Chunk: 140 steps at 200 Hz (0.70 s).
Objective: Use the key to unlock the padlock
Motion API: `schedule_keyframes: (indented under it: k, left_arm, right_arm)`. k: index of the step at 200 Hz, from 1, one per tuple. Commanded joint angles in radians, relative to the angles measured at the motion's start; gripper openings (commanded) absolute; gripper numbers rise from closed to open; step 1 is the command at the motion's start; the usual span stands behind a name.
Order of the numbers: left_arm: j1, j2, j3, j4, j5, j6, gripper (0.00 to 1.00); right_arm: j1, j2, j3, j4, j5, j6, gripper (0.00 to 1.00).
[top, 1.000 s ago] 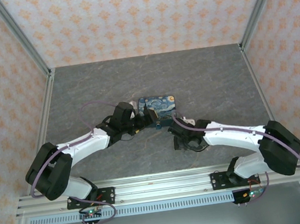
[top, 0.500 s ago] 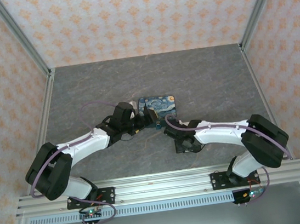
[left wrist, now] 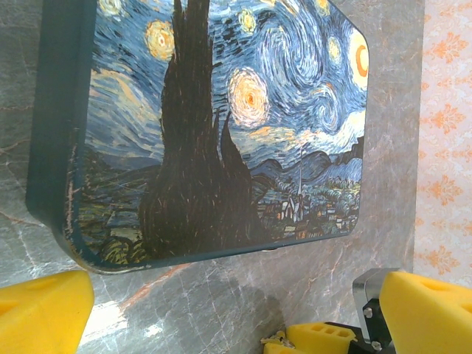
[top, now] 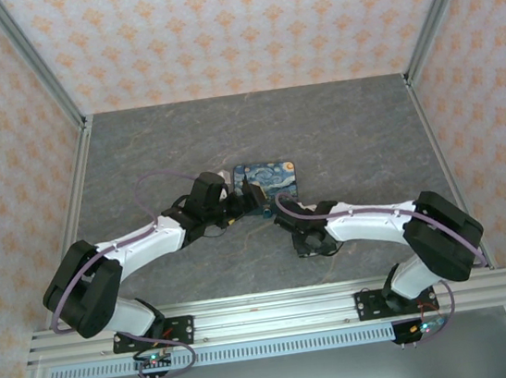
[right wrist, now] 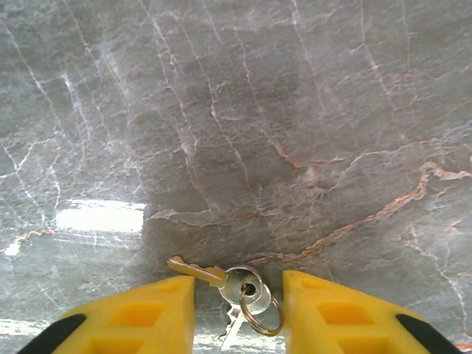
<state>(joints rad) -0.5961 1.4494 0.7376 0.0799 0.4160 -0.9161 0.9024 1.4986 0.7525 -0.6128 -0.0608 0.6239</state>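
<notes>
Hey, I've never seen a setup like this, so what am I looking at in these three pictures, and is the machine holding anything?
It is a robot: a left arm and a right arm, bolted at the near edge of a grey marbled table. Each ends in a two-finger pincer with yellow fingers. The wide picture looks down from above and behind the arms. The other two come from small cameras on the wrists, so each sees its own fingers. On the table lies a flat box printed with a starry-night painting. The left pincer is open in front of it, holding nothing. The right pincer is nearly closed; it holds a small ring of keys between its fingers.
</notes>
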Motion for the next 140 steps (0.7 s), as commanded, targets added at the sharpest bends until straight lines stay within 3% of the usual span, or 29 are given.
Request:
schedule_keyframes:
  k: [1, 37, 54, 99, 140]
  left_arm:
    - [-0.007, 0.016, 0.018, 0.013, 0.005, 0.003, 1.00]
    - [-0.007, 0.019, 0.018, 0.015, 0.005, 0.003, 1.00]
    - [-0.007, 0.022, 0.016, 0.017, 0.007, 0.003, 1.00]
    - [-0.007, 0.024, 0.016, 0.018, 0.007, 0.003, 1.00]
    - [-0.007, 0.015, 0.009, 0.018, 0.006, 0.002, 1.00]
  right_arm:
    - [-0.032, 0.082, -0.045, 0.091, 0.063, -0.018, 0.29]
    - [-0.036, 0.114, -0.045, 0.107, 0.048, -0.035, 0.15]
    - [-0.041, 0.121, -0.051, 0.117, 0.039, -0.042, 0.00]
    - [-0.046, 0.093, -0.080, 0.147, 0.013, -0.071, 0.00]
    - [-0.053, -0.022, -0.119, 0.184, -0.034, -0.083, 0.00]
